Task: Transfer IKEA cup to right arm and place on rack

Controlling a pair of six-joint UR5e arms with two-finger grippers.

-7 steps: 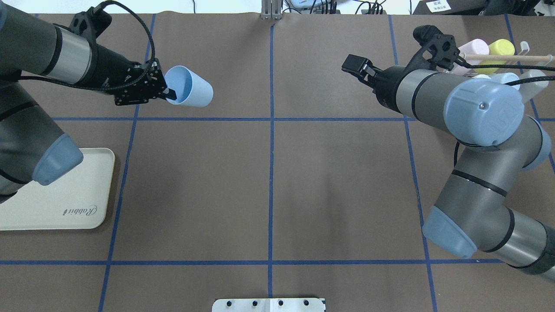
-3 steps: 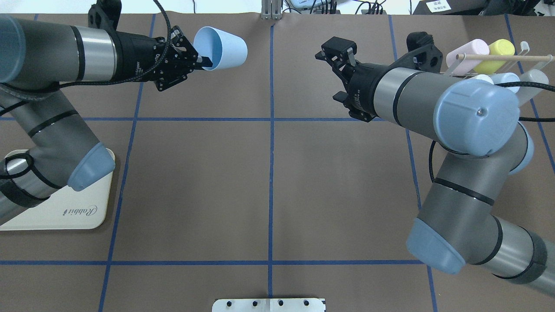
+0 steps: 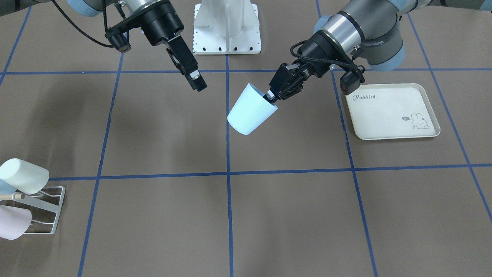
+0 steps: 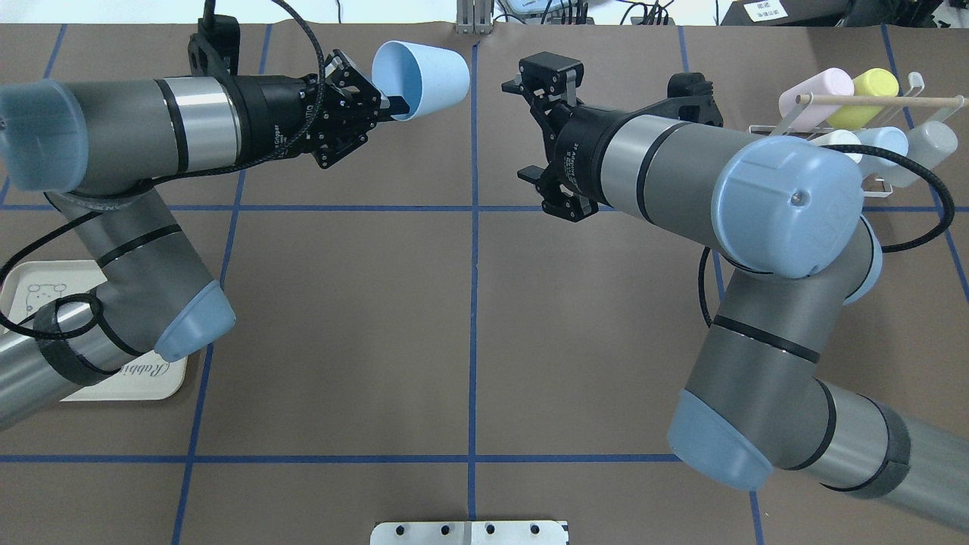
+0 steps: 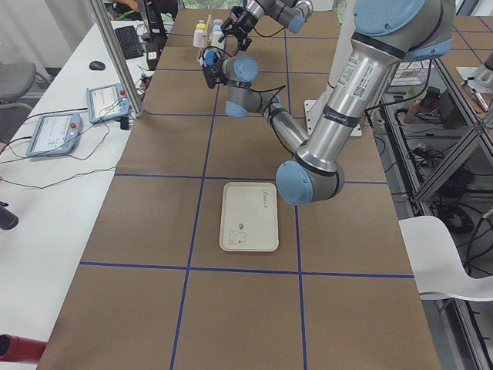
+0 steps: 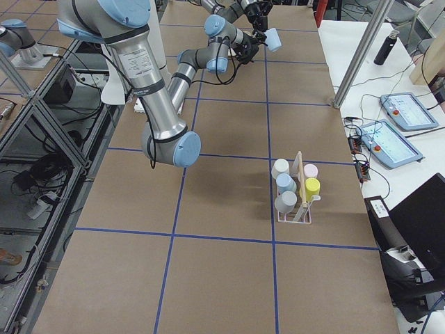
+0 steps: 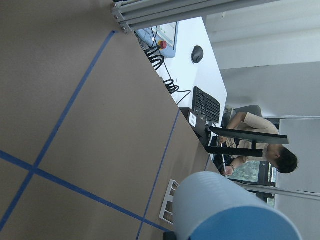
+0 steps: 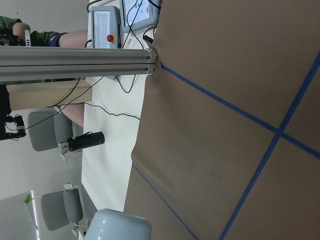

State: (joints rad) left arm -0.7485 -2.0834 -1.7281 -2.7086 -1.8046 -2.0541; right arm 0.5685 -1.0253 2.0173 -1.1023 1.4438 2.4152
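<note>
- Light blue IKEA cup (image 4: 439,72) clamped at rim by left gripper (image 4: 392,104), one finger seen inside mouth.
- Cup held aloft and tipped sideways, base turned toward right gripper (image 3: 193,75).
- Cup positioned over table (image 4: 341,318), just left of centre tape line, on side away from robot.
- Right gripper's jaws spread, nothing grasped, separated from cup by short gap.
- Rack (image 3: 46,209) set near table's far right edge, loaded with other cups, well apart from held cup.
- Cream tray (image 3: 388,115) laid flat beneath left arm.
</note>
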